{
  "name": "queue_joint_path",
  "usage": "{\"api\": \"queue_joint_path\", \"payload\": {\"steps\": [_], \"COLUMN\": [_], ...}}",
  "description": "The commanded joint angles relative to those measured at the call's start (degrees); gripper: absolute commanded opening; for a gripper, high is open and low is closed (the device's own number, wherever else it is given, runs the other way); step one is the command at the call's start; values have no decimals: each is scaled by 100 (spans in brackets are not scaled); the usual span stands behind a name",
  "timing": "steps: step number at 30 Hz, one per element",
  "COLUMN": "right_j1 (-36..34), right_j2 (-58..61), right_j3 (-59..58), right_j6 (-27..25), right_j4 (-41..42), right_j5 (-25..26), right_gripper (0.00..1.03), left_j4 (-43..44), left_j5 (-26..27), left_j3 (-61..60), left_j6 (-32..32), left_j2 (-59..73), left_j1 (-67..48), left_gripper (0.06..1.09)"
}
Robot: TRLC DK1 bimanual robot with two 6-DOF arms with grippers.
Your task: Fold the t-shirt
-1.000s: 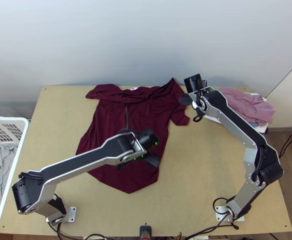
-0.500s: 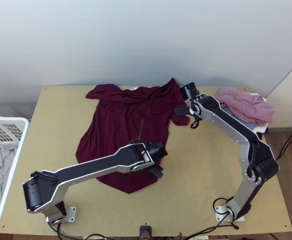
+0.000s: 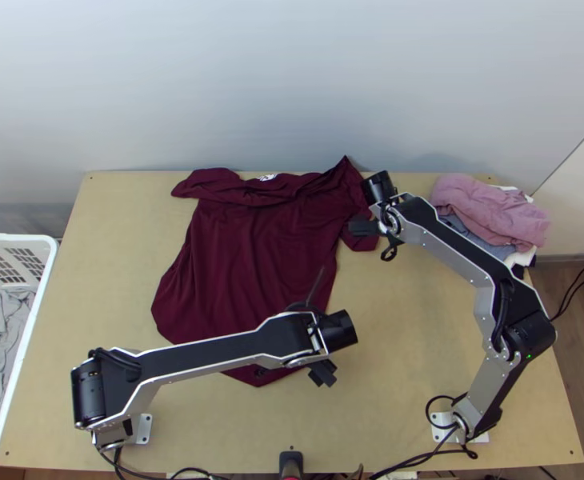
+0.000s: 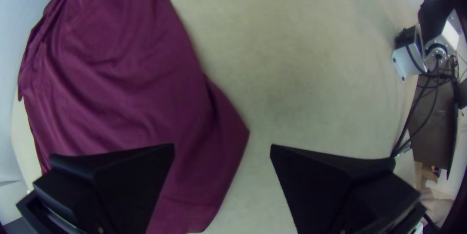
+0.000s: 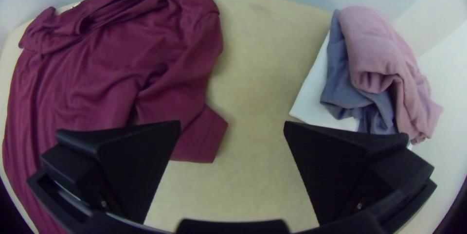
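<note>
t-shirt (image 3: 240, 252) spread on bench (image 3: 420, 360), collar end bunched | left hand (image 4: 222, 145) open near hem corner (image 4: 233, 134), right hand (image 5: 232, 122) open by sleeve (image 5: 206, 136) | likely placed along one side to pinch and fold it in

My left arm (image 3: 212, 350) at seven o'clock and my right arm (image 3: 460, 256) at five share angular silver links with black faces, small screws dotting their edges, and chunky black joints. Each stands on a pale base plate (image 3: 143, 430), black cables (image 3: 427, 414) looping about it, and ends in wide, flat black fingers (image 5: 335, 166); a tiny green light (image 3: 529, 356) glows at four o'clock.
</note>
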Motion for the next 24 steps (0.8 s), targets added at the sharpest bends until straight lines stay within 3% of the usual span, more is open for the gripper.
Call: {"api": "queue_joint_path", "payload": {"steps": [1,21,24], "right_j1": [-25,-148,-148], "right_j2": [60,254,254], "right_j3": [-11,121,121], "right_j6": [-33,3,3], "right_j4": [159,168,168], "right_j5": [4,-5,-5], "right_gripper": [98,98,98], "left_j4": [-288,-332,-332], "left_j5": [10,36,28], "left_j3": [72,46,-24], "left_j6": [-40,-155,-155], "left_j2": [216,621,665], "left_j1": [-141,-255,-246], "left_gripper": [100,97,90]}}
